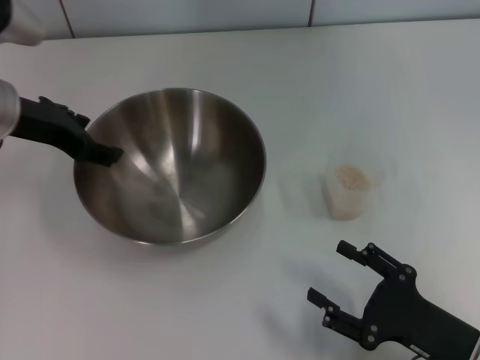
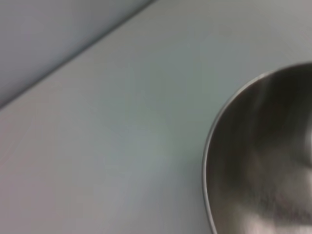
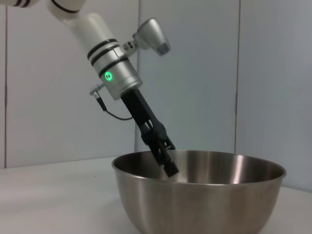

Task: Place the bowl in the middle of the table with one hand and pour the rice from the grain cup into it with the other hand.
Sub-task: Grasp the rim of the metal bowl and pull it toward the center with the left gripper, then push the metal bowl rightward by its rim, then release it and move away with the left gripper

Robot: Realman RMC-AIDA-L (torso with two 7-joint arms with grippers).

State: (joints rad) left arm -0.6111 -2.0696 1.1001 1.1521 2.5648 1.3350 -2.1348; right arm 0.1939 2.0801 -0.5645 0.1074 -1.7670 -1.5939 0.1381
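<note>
On the left of the table (image 1: 225, 300): 1 left gripper (image 1: 101, 152), black, reaching in from the robot's left, its tip at the left rim of the bowl (image 1: 180, 172). The right wrist view shows its tip (image 3: 168, 167) dipping just inside the rim, fingers open there, not pinching the wall.

Centre-left: 1 bowl, stainless steel, upright on the table, nothing visible inside. The left wrist view shows only part of its rim (image 2: 210, 146).

Right of centre: 1 grain cup (image 1: 348, 193), translucent, upright, apart from the bowl, holding rice (image 1: 352, 177) up near its rim.

Near right: 1 right gripper (image 1: 346, 279), fingers spread wide, holding nothing, in front of the cup and clear of it.
</note>
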